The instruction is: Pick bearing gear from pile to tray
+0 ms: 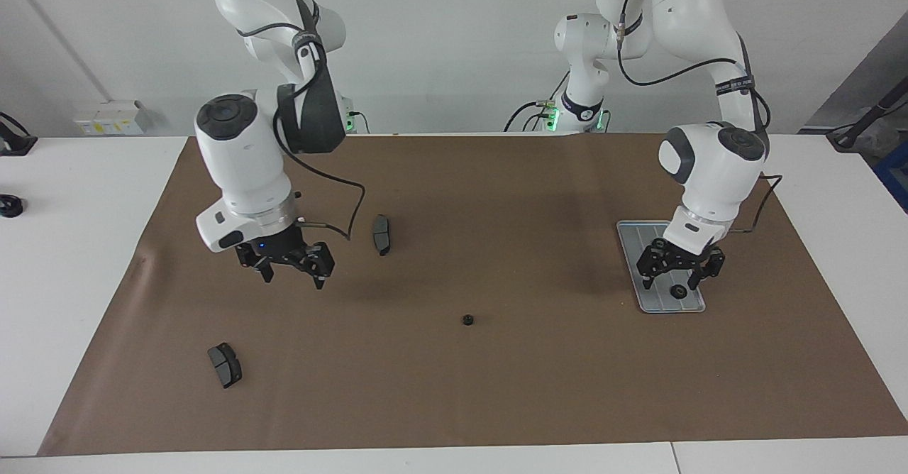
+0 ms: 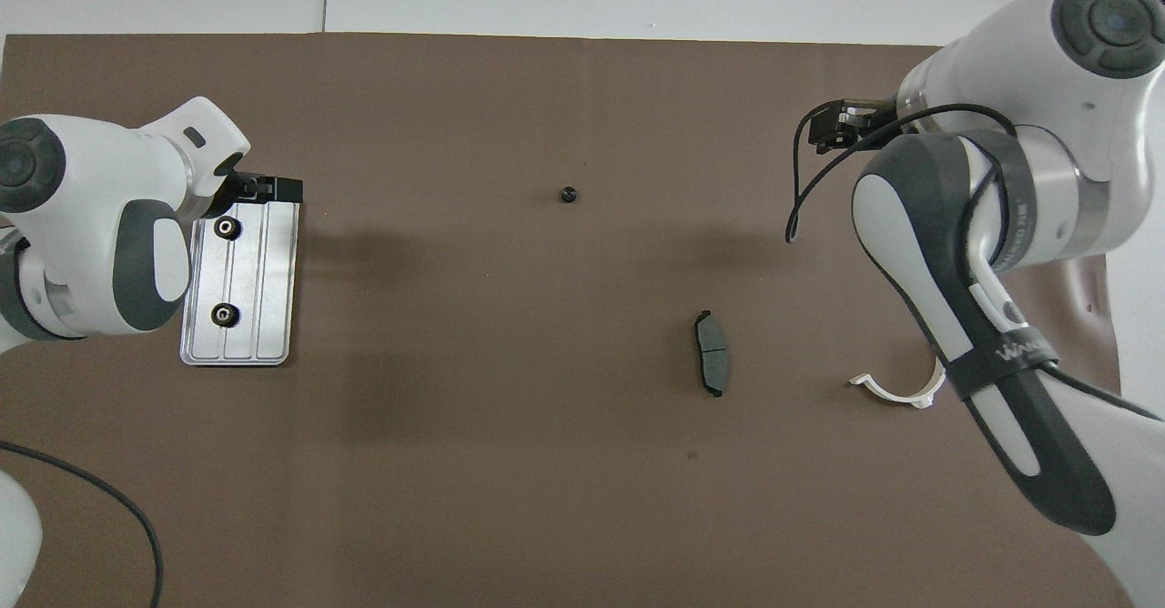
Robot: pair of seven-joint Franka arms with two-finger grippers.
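The silver tray (image 1: 633,240) (image 2: 264,317) lies on the brown mat toward the left arm's end. Two black bearing gears lie in it, one (image 2: 221,315) nearer the robots and one (image 1: 678,291) (image 2: 227,228) at the farther end. My left gripper (image 1: 677,276) hangs open just above that farther gear, holding nothing. Another bearing gear (image 1: 467,320) (image 2: 569,195) sits alone mid-mat. My right gripper (image 1: 293,277) is open and empty above the mat toward the right arm's end, well away from that gear.
One dark grey pad (image 1: 381,234) (image 2: 712,365) lies nearer the robots than the loose gear. A second pad (image 1: 225,365) lies toward the right arm's end. The white half-ring bracket (image 2: 896,390) shows beside the right arm in the overhead view only.
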